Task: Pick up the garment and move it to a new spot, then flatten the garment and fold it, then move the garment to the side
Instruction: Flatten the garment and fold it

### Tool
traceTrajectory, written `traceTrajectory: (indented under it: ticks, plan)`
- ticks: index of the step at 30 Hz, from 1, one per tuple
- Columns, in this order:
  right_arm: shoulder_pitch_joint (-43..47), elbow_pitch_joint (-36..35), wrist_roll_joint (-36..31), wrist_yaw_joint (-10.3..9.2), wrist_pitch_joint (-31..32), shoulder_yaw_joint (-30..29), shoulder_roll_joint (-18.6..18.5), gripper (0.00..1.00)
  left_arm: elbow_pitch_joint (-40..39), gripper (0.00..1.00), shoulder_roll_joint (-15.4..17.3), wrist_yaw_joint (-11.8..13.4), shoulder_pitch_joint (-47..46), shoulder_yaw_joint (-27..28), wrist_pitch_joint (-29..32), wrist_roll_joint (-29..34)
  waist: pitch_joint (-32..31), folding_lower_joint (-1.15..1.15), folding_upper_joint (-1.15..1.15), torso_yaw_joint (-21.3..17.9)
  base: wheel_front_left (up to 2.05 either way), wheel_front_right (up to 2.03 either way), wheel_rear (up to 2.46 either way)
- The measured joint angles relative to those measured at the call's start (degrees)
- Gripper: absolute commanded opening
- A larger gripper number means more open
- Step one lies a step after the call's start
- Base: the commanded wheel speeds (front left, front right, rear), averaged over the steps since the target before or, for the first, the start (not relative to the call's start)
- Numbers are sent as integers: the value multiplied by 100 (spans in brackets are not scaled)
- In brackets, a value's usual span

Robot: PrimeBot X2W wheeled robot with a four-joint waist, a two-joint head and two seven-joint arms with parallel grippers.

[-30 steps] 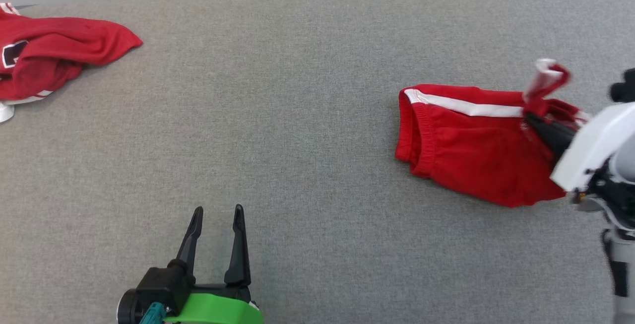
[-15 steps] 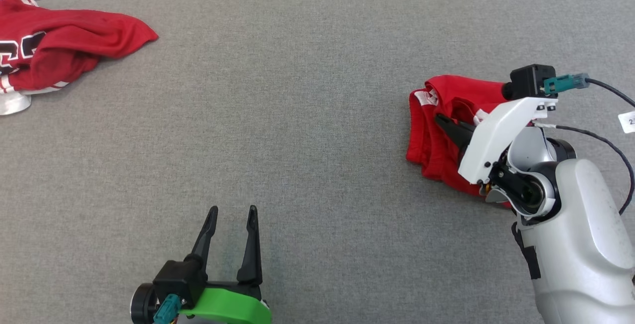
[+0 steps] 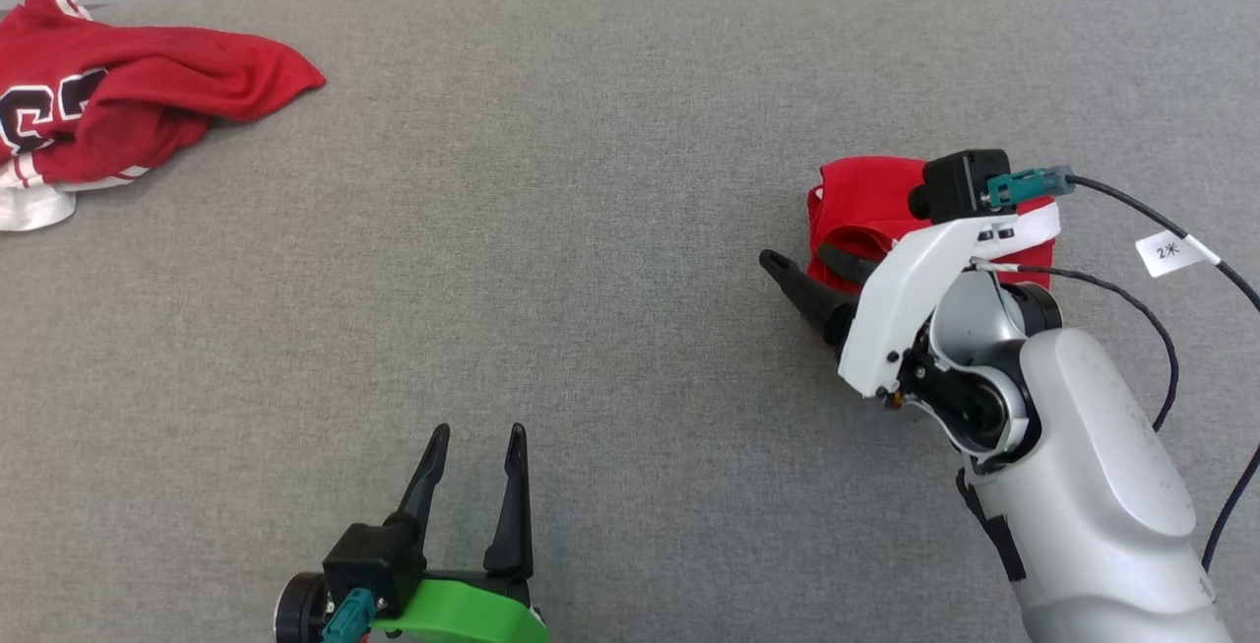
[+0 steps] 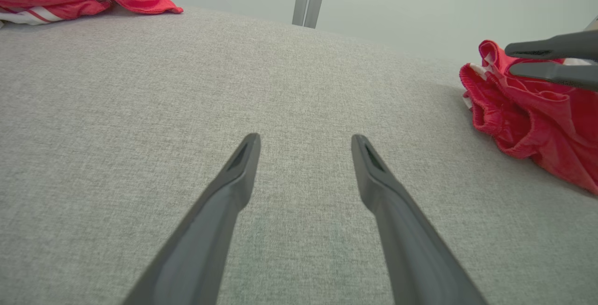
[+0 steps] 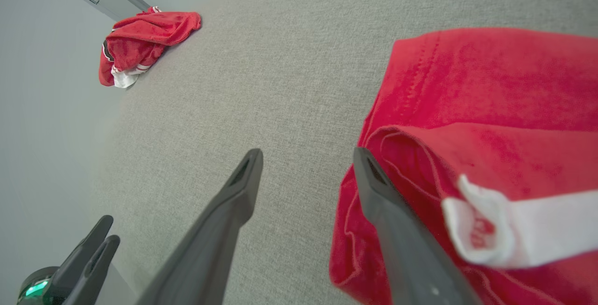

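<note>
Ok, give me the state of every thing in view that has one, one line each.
Shorts: folded over, lying on the table, not gripped.
Jersey: crumpled in a heap at the table's far left corner.
Right gripper: open, empty, one finger over the shorts' edge.
Left gripper: open, empty, over bare table.

"2" on white cable tag [image 3: 1171,252]
</note>
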Motion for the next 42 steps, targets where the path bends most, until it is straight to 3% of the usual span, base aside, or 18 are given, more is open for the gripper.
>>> traceTrajectory:
  ticks: [5, 9, 14, 19, 22, 25, 32, 42]
  plan:
    - [477, -539, 490, 0, -287, 481, -361, 100, 75, 100, 0, 0, 117, 126, 0, 14, -175, 0, 0, -43, 0, 0, 0]
    - [1000, -1120, 472, 0, -971, 630, -866, 100, 99, 100, 0, 13, 270, 258, 1, 15, -379, 0, 0, -81, 0, 0, 0]
    - [1700, -1444, -264, 0, -2261, 466, -1526, 100, 52, 100, 0, 33, 454, 455, 1, 15, -641, 0, 0, -125, 0, 0, 0]
    - [2369, -1122, -1158, 1, -3713, 38, -1830, 100, -43, 100, 0, 49, 725, 731, 1, 63, -933, 0, 0, -181, 0, 0, 0]
    - [2757, -749, -1514, 2, -4579, -298, -1816, 100, -122, 100, -1, 40, 881, 898, 0, 189, -1130, 0, 0, -207, 0, 0, 0]
    - [3026, -455, -1818, 1, -5004, -619, -1751, 100, -253, 100, -1, 22, 990, 1092, 0, 316, -1302, 0, 0, -219, 0, 0, 0]
    - [3392, -510, -2225, 2, -5083, -1307, -1239, 100, -449, 100, 0, -144, 1177, 1451, 0, 651, -1518, 0, 0, -201, 0, 0, 0]
    - [3585, -543, -2315, 2, -5083, -1552, -814, 100, -435, 100, 1, -287, 1268, 1631, 0, 780, -1527, 0, 0, -114, 0, 0, 0]
